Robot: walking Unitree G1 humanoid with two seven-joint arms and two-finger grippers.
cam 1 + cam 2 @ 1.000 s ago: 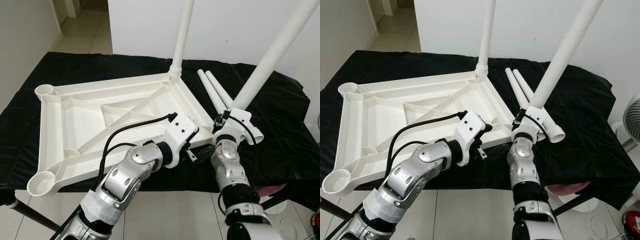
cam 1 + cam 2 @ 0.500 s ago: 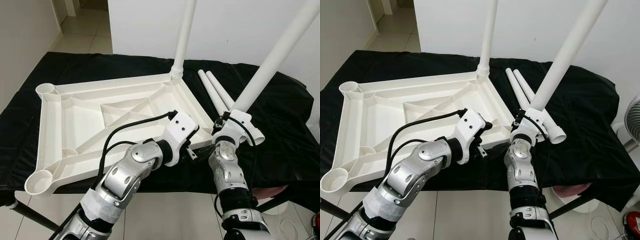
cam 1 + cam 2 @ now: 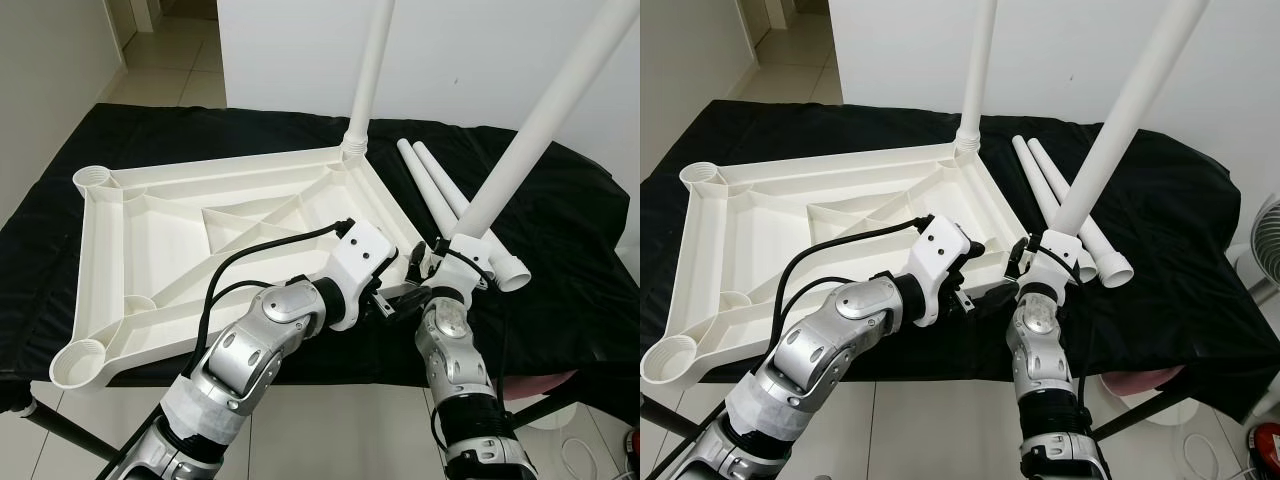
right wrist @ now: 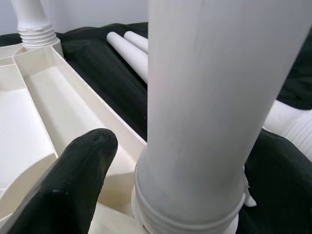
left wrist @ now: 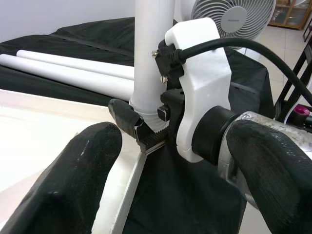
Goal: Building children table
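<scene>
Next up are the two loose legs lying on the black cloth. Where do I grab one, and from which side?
Take the nearer loose leg around its smooth middle, coming straight down from above with the jaws across it. It lies flat on the black cloth beside its twin, so grip the outer side; leave the wide threaded end free for the socket.

A home: white walls [image 3: 290,50], a tiled floor [image 3: 170,75] running into a hallway at upper left, and a standing fan [image 5: 234,19] by the black-draped tabletop [image 3: 560,260].
</scene>
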